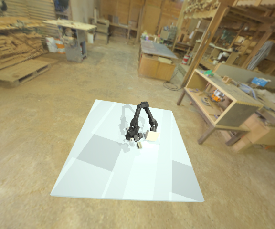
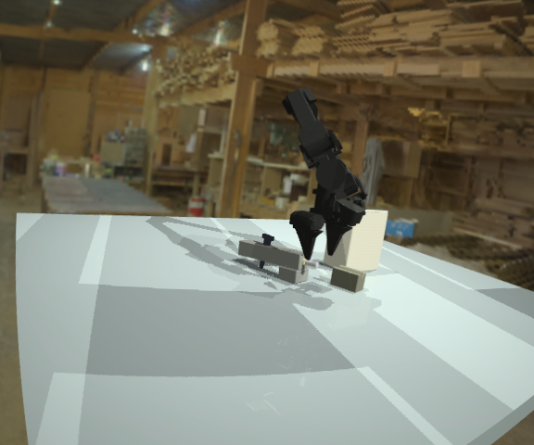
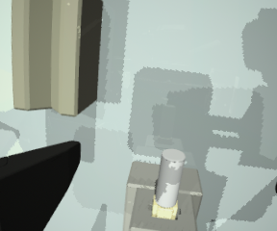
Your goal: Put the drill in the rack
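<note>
My gripper (image 2: 319, 256) (image 3: 180, 166) is open and empty, with its fingertips low over the end of the grey bar (image 2: 270, 251) (image 3: 138, 207). The drill (image 3: 169, 180) (image 2: 311, 263), a short silvery cylinder with a yellow collar at its base, sticks out of that end of the bar. In the wrist view it shows between the spread fingers, touching neither. The dark blue key (image 2: 267, 239) passes through the bar near its middle, its lower tip showing beneath. The rack (image 1: 139, 145) (image 2: 346, 279) (image 3: 65, 58), a small olive-beige grooved block, sits beside the drill, outside the fingers.
A tall cream block (image 1: 152, 136) (image 2: 375, 239) with a sloped side stands behind the rack, close to the arm's base. The pale table top (image 1: 142, 187) (image 2: 185, 407) carries all of this. The arm hides much of the bar in the top view.
</note>
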`<state>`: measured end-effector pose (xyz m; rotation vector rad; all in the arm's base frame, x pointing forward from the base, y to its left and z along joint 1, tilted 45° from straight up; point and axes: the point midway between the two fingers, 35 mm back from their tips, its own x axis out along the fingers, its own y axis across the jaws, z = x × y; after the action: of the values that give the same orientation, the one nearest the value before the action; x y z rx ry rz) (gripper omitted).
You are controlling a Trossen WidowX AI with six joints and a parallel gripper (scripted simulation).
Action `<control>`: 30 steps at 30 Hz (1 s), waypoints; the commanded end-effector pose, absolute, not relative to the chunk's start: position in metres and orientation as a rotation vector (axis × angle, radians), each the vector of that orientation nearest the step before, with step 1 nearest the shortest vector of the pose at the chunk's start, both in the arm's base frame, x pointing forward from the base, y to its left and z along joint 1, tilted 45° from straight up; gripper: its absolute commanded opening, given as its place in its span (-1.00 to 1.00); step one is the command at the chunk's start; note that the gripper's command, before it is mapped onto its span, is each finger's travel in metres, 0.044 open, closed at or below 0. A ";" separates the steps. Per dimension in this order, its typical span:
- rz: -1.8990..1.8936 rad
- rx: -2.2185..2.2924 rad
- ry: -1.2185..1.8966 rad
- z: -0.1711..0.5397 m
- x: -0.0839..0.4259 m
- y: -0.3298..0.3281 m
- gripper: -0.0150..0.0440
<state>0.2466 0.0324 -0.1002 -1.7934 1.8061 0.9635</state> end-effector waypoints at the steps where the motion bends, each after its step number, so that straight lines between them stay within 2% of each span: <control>1: 0.976 -1.793 1.809 -0.103 0.245 0.030 1.00; 30: 0.974 -1.795 1.812 -0.127 0.243 -0.011 1.00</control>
<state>0.2474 -0.0037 -0.1227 -1.7913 1.7967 0.9635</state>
